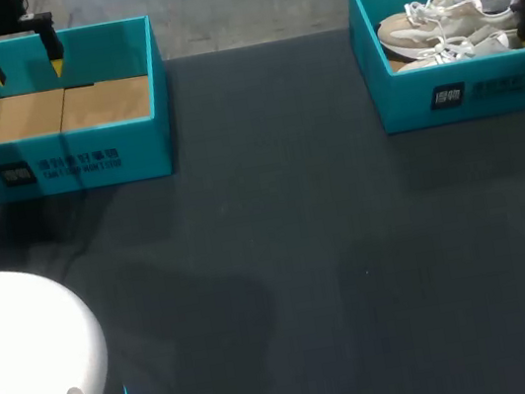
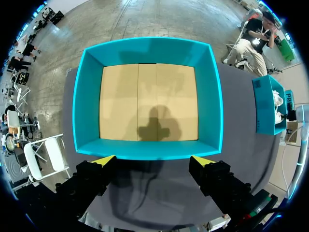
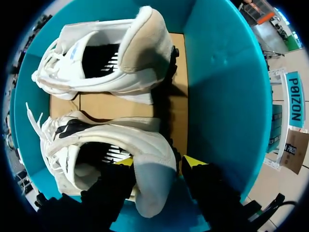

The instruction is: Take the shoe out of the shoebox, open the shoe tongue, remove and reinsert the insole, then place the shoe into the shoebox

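Beneath both pincers spreads the dark matte bench [image 1: 282,254]. My left pincer [image 2: 153,159] hangs spread over the empty shoebox [image 2: 87,96], above its near wall, out of the way. My right pincer [image 3: 158,162] straddles the padded heel of the nearer pale mesh shoe [image 3: 111,140], which lies inside the full shoebox [image 3: 222,96]. I judge the heel its stiffest handhold. Whether it pinches yet I cannot tell.

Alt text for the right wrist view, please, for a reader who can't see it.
The right gripper hangs over a teal shoebox, its open jaws straddling the heel of the nearer white shoe. A second white shoe lies beyond it, both on the box's cardboard floor.
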Motion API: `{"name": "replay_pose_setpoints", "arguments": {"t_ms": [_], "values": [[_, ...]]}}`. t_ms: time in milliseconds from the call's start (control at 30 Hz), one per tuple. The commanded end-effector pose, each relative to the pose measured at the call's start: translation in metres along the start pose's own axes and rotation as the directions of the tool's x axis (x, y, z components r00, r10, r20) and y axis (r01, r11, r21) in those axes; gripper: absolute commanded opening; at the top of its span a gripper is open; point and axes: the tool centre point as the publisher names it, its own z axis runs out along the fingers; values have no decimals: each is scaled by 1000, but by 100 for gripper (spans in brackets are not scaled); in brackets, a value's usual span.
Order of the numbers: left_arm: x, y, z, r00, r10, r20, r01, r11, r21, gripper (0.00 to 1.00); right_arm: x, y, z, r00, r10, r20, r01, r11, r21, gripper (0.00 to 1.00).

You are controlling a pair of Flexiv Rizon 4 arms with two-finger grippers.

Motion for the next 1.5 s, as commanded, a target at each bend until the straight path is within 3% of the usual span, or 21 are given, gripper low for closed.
{"name": "replay_pose_setpoints", "arguments": {"t_ms": [33, 300, 400, 433, 667, 767, 833, 933, 967, 1033, 1500], "values": [[0, 0, 0, 1000, 0, 1, 0, 1000, 0, 100, -1, 4, 4, 1000, 0, -2, 0, 1000, 10, 50], [0, 0, 0, 1000, 0, 1, 0, 1000, 0, 100, 1, 3, 11, 1000, 2, -12, -2, 1000, 19, 49], [0, 0, 0, 1000, 0, 1, 0, 1000, 0, 100, 2, 2, 12, 1000, 2, -15, -1, 1000, 21, 73], [0, 0, 0, 1000, 0, 1, 0, 1000, 0, 100, 3, 1, 13, 1000, 1, -15, -1, 1000, 21, 75], [0, 0, 0, 1000, 0, 1, 0, 1000, 0, 100, 5, -1, 16, 1000, -1, -19, 2, 1000, 24, 71], [0, 0, 0, 1000, 0, 1, 0, 1000, 0, 100, 4, -1, 19, 1000, 0, -23, 1, 1000, 29, 66], [0, 0, 0, 1000, 0, 1, 0, 1000, 0, 100, 3, -1, 20, 1000, 1, -26, -1, 1000, 31, 49], [0, 0, 0, 1000, 0, 1, 0, 1000, 0, 100, 3, -1, 20, 1000, 3, -29, -2, 999, 32, 39], [0, 0, 0, 1000, 0, 1, 0, 1000, 0, 100, 3, -2, 20, 1000, 3, -29, -2, 999, 32, 32], [0, 0, 0, 1000, 0, 1, 0, 1000, 0, 100, 3, -3, 19, 1000, 9, -28, -8, 1000, 31, 0], [0, 0, 0, 1000, 0, 1, 0, 1000, 0, 100, 3, -7, -6, 997, 76, -2, -76, 997, -11, 0]]}}
